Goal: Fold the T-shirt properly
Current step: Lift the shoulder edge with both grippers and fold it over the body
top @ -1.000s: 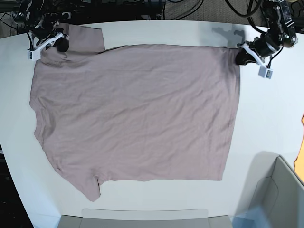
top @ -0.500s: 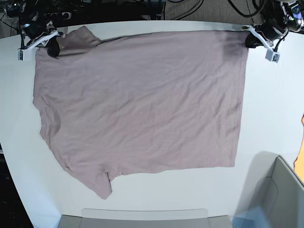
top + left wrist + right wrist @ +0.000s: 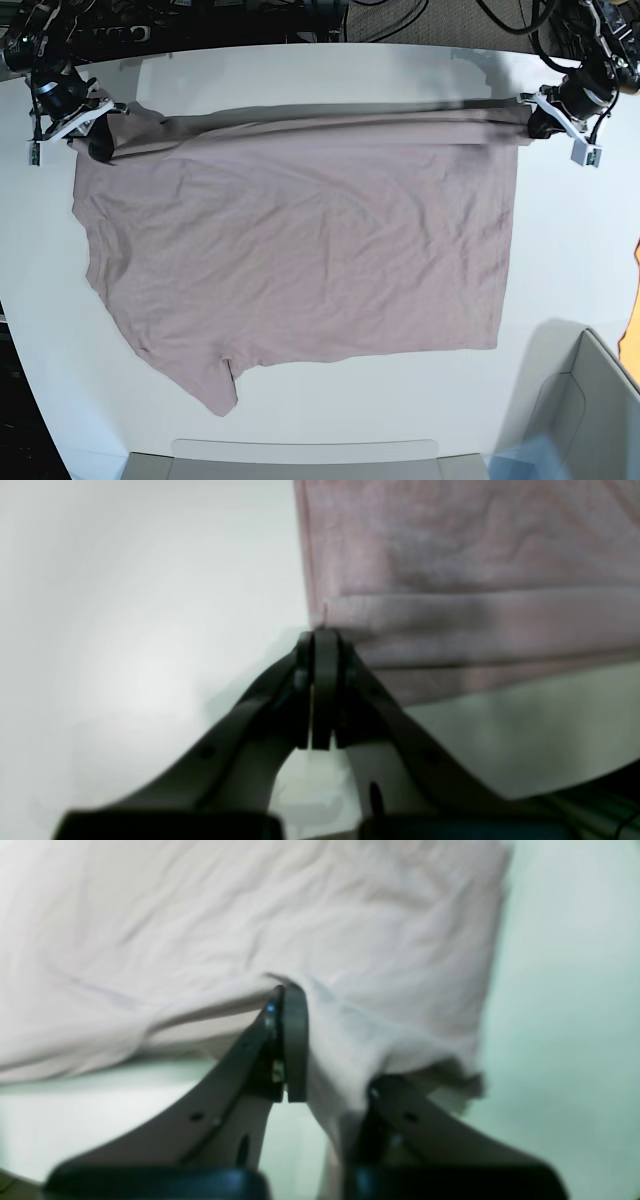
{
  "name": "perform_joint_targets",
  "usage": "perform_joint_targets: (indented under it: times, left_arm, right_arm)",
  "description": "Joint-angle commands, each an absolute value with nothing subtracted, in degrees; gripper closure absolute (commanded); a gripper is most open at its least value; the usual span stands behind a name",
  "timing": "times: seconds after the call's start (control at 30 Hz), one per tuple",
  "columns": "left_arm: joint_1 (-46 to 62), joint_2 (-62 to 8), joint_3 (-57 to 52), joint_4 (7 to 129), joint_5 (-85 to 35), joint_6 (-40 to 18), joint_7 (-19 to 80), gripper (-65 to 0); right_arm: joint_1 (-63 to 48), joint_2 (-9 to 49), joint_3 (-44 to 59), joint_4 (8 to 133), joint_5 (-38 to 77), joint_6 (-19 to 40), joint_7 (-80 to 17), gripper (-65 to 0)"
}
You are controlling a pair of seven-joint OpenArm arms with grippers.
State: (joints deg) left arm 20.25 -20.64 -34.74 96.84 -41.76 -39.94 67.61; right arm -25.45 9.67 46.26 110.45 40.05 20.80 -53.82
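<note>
Left tool (image 3: 533, 112) clamped on the hem corner of the T-shirt (image 3: 300, 250), right tool (image 3: 95, 135) clamped on the shoulder/sleeve end, both at the far edge of the white table (image 3: 560, 260). In the left wrist view the left tool (image 3: 320, 645) has its jaws pressed together on the very corner of the hem, with only a thin bite of cloth. In the right wrist view the right tool (image 3: 290, 1005) pinches a bunched ridge of fabric, with more cloth draped over one finger. The T-shirt lies spread across the table centre; its far edge is lifted and rolled into a taut band between the two tools, the rest lies flat, and the near sleeve (image 3: 210, 385) sticks out toward the front edge. A grey bin (image 3: 590, 400) sits at the near corner on the left arm's side, well clear of the cloth. Looks like an early stage of the first fold, far edge to be carried over toward the near one. Risks: the left bite is marginal, so the corner could slip out under tension; uneven travel between the arms would skew the fold line; the bunch at the right tool could carry a crease or sleeve lump into the fold; the flat part may drag across the table instead of staying put.
</note>
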Motion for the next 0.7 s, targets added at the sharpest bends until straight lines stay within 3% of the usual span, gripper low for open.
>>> perform_joint_targets:
  times: [0.0, 0.67]
  left_arm:
    - [18.4, -21.7, -35.2, 97.5, -42.4, -40.0, 66.2, 0.0]
    - [1.1, -22.2, -29.7, 84.1, -41.5, -40.0, 65.6, 0.0]
  right_arm:
    - [-24.2, 10.5, 45.8, 111.3, 39.2, 20.7, -52.3, 0.0]
    - [-3.1, 13.0, 28.3, 97.2, 20.4, 20.7, -52.0, 0.0]
